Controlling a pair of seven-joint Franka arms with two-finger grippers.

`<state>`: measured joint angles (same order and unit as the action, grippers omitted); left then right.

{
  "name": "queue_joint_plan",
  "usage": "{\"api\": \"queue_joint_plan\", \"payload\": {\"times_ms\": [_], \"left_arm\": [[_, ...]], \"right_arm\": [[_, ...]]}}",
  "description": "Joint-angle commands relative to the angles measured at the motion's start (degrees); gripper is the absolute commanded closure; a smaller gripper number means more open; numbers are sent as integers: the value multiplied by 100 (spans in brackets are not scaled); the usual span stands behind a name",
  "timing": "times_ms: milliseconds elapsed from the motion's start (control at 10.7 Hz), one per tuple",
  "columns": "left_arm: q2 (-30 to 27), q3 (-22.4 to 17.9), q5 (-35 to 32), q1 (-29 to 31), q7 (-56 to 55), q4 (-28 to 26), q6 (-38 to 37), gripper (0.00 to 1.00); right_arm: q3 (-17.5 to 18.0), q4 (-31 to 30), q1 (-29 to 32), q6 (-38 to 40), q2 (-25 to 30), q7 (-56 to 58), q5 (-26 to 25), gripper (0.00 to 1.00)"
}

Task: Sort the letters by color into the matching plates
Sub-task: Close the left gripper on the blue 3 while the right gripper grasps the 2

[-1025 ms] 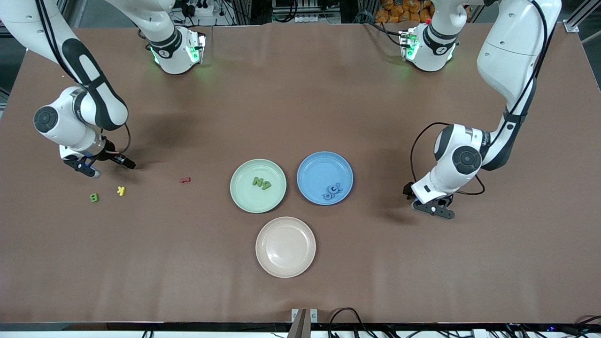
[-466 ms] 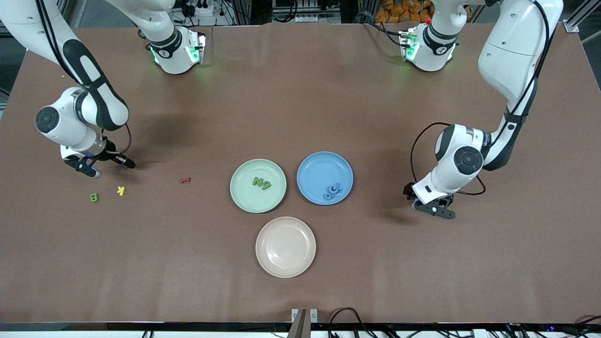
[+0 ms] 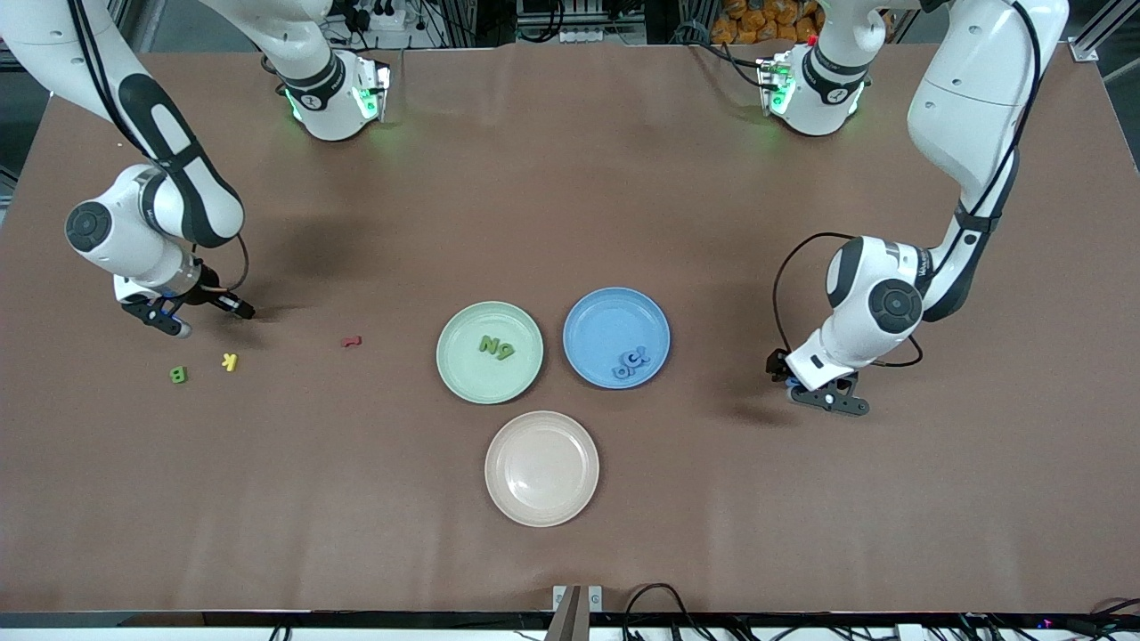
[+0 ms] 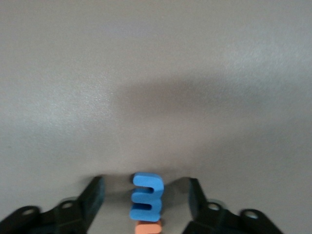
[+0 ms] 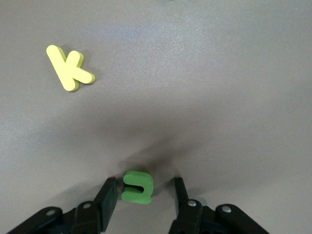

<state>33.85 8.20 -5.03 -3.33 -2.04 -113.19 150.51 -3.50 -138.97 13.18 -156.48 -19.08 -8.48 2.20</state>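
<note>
Down low, both grippers' fingers apart, astride blue letter (image 4: 146, 197) and green letter (image 5: 138, 187); orange piece (image 4: 148, 227) cut off.

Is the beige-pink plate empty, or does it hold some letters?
Empty. In the front view the beige-pink plate shows only its bare inside, while the green plate and the blue plate each hold letters.

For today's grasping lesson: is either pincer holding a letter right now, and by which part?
Neither holds yet. The left pincer straddles a blue letter, the right pincer a green letter; gaps show at each letter's sides.
</note>
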Motion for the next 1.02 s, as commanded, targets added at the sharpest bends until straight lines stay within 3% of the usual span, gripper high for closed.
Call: {"api": "queue_joint_plan", "payload": {"times_ms": [0,466,931], "left_arm": [[-37,85,442,-1,-183,8,31,100],[-37,77,442,-45,-183,17,31,100],[-238,121,477,-307,-779,218,-117,100]], "right_arm": [[87,-96,123,-84,-43,48,-35,60],[87,-87,123,-84,-52,48,-26,75],[87,-78,123,-76,-52,40,-26,80]]}}
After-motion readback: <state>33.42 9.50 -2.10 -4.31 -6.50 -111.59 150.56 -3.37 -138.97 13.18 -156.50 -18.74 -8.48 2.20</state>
